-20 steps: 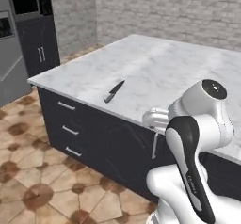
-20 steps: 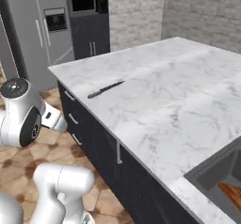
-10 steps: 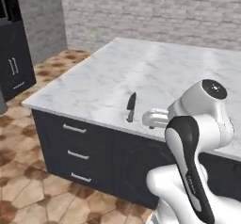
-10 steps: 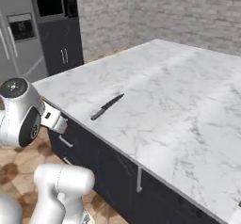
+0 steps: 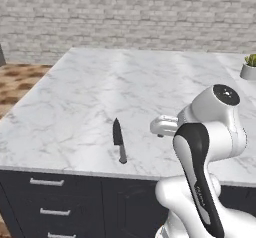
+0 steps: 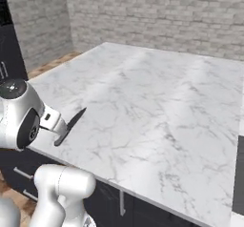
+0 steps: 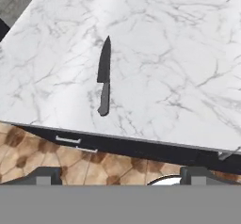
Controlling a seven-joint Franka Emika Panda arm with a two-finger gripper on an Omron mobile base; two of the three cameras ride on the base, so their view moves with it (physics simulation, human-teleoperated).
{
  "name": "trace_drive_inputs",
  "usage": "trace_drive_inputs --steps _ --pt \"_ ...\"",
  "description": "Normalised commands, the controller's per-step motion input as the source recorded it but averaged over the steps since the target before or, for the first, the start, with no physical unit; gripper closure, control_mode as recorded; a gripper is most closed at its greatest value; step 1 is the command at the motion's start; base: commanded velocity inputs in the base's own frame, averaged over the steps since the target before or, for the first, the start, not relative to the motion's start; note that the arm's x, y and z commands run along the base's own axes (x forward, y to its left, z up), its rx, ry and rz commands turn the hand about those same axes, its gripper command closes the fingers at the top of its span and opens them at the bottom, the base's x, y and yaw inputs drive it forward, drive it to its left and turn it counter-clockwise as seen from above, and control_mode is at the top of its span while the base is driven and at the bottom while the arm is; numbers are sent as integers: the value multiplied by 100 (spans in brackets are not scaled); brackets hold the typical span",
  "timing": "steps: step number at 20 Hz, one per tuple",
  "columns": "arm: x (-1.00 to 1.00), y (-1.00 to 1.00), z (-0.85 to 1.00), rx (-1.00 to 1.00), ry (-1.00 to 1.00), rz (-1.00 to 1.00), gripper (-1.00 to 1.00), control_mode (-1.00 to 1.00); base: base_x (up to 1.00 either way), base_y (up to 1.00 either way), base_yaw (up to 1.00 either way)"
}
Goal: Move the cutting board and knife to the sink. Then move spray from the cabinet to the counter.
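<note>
**Base repositioned square to the counter; knife now within the arm's working area, not yet grasped.**
Against the earlier views, the whole scene has shifted: the tall cabinets and appliances at the left have dropped out and the counter [image 5: 150, 82] now faces the cameras, which reads as a drive of the base, not a move of the objects. The knife [image 5: 118, 139] lies flat near the counter's near edge, blade pointing toward the far brick wall, handle toward the robot. The gripper [image 7: 120, 173] hangs over the counter, above the knife, fingers spread wide and empty. A potted plant [image 5: 248, 67] stands at the far right. Judgement: approach not complete; driving and turning the base further is next.
</note>
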Motion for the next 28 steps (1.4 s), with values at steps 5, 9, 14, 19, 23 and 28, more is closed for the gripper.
trace_drive_inputs --steps 5,9,14,19,23,28 --pt "0 0 0 0 0 0 -100 100 10 -2 -15" --pt "0 0 0 0 0 0 -100 100 0 8 0" --pt "0 0 0 0 0 0 -100 100 0 87 -25" --pt "0 0 0 0 0 0 -100 100 0 95 -37" --pt "0 0 0 0 0 0 -100 100 0 6 -6" --pt "0 0 0 0 0 0 -100 100 -5 -61 -18"
